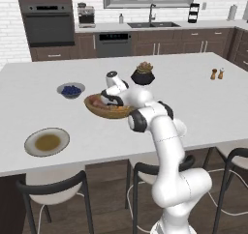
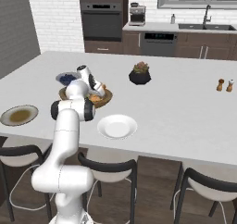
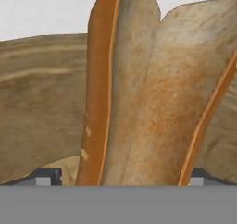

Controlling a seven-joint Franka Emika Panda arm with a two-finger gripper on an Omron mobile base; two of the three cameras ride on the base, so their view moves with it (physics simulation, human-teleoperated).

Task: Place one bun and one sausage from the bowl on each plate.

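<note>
Buns and sausages lie in the wooden bowl (image 1: 99,109), which sits on the white island (image 1: 193,107) near its middle, between the grey berry bowl (image 1: 71,90) and the black plant pot (image 1: 143,75). The arm reaches down into the bowl, and the gripper (image 1: 112,101) hangs just over its contents. In the hand view a split bun (image 3: 139,93) stands close in front of the camera, its pale cut faces edged with orange-brown crust, and the bowl's wooden wall (image 3: 41,107) curves behind it. The two finger tips (image 3: 46,176) stand spread wide apart, one on each side of the bun's lower end, and nothing is pinched between them; whether they touch the bun cannot be told. The olive-brown plate (image 1: 47,141) rests near the island's front edge, well apart from the bowl. The white plate (image 2: 117,126) lies just in front of the bowl on the other side of the arm. Two small shakers (image 1: 217,74) stand far off toward the island's right end.
</note>
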